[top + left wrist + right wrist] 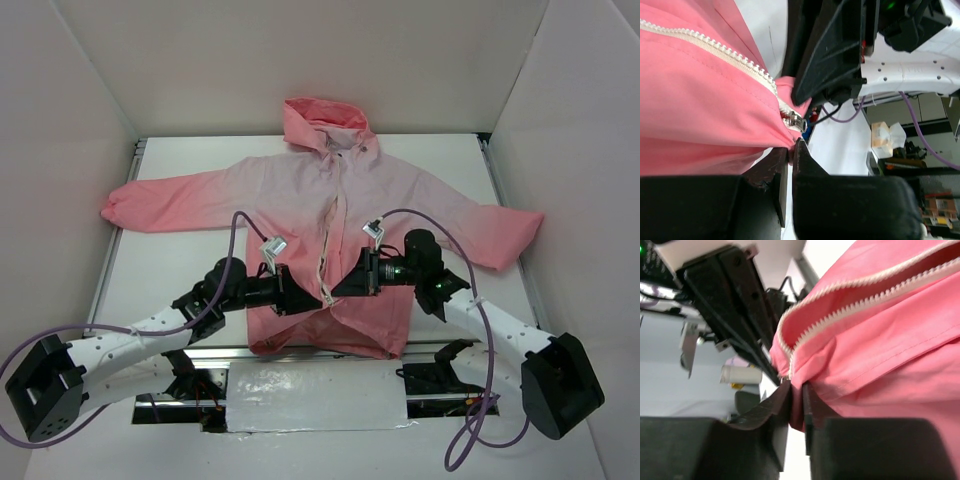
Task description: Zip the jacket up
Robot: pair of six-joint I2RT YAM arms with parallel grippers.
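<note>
1. Nearest the arm bases, the coral-pink hem [300, 338] of the jacket [290, 190] lies by the near edge of the white table [170, 270]. The garment is spread front-up, with its head end pointing away from us.
2. The left end effector [791, 151] is pinched together on a fold of hem fabric just below the zipper's lower end.
3. The right end effector [796, 390] is opening around pink cloth at the facing front edge. The two meet almost tip to tip over the hem.
4. A small metal slider [796, 121] sits at the bottom of the tooth row [730, 54], so we judge the step to be starting the closure, with the run up the front not yet made. The next move calls for one side to hold the hem taut while the slider is drawn away from us.
5. The shell is thin, smooth and limp, and it creases readily. The teeth are pale, blocky and evenly spaced on a cream tape. We expect bunching if tension lapses.
6. Farther off the chest fades to pale pink, the sleeves [170, 203] spread wide, and the coral hood [320, 120] lies farthest from the arms.
</note>
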